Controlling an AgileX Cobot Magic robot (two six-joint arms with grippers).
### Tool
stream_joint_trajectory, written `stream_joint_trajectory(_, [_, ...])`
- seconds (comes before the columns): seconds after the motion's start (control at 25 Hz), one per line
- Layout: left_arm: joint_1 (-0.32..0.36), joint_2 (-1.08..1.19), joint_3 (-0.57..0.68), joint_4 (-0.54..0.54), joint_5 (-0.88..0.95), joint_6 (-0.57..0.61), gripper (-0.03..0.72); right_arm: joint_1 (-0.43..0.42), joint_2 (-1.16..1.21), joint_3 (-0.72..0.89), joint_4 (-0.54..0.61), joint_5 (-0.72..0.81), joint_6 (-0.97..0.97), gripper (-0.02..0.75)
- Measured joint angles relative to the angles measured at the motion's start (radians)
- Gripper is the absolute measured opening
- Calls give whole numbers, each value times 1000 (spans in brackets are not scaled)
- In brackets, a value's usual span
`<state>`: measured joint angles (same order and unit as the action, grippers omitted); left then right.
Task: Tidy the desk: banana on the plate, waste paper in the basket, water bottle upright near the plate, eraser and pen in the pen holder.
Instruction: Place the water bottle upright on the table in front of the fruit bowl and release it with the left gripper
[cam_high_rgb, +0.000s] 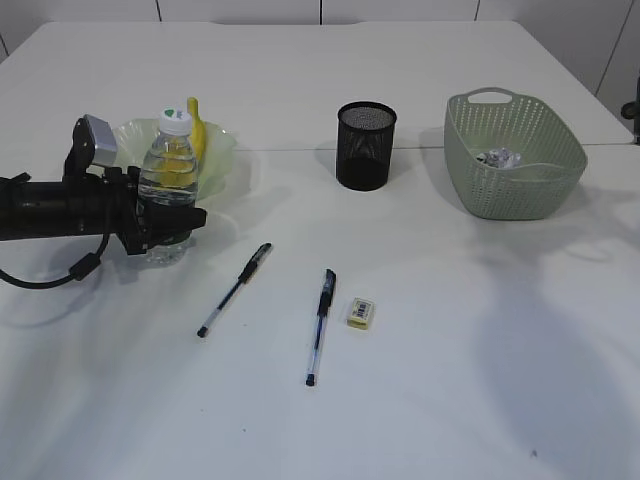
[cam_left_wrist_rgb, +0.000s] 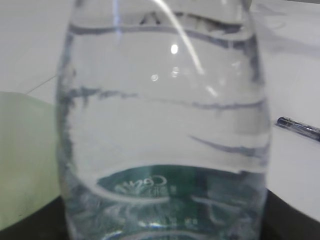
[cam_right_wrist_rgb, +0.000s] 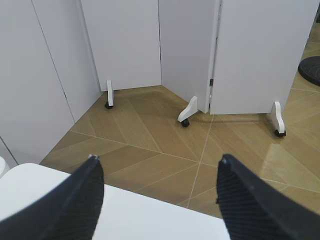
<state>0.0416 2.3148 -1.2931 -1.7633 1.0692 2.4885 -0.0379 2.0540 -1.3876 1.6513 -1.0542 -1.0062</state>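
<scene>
A water bottle stands upright on the table right in front of the pale green plate, and a banana lies on that plate. My left gripper has its jaws on either side of the bottle's lower half. In the left wrist view the bottle fills the frame, so whether the jaws press on it does not show. Two pens and an eraser lie on the table. The black mesh pen holder is empty-looking. Waste paper is in the basket. My right gripper is open and empty.
The plate's edge shows left of the bottle in the left wrist view, and a pen at the right. The right gripper hangs over the table's far edge, facing wooden floor and white partitions; it is outside the exterior view.
</scene>
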Motion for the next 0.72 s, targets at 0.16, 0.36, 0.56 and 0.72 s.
stream_joint_trajectory(0.16, [0, 0, 0, 0, 0, -7, 455, 0, 0, 0, 0, 0, 0, 528])
stream_joint_trajectory(0.36, [10, 0, 0, 0, 0, -25, 458, 0, 0, 0, 0, 0, 0, 528])
stream_joint_trajectory(0.56, [20, 0, 0, 0, 0, -41, 459, 0, 0, 0, -2, 0, 0, 528])
stream_joint_trajectory(0.72, [22, 0, 0, 0, 0, -45, 457, 0, 0, 0, -2, 0, 0, 528])
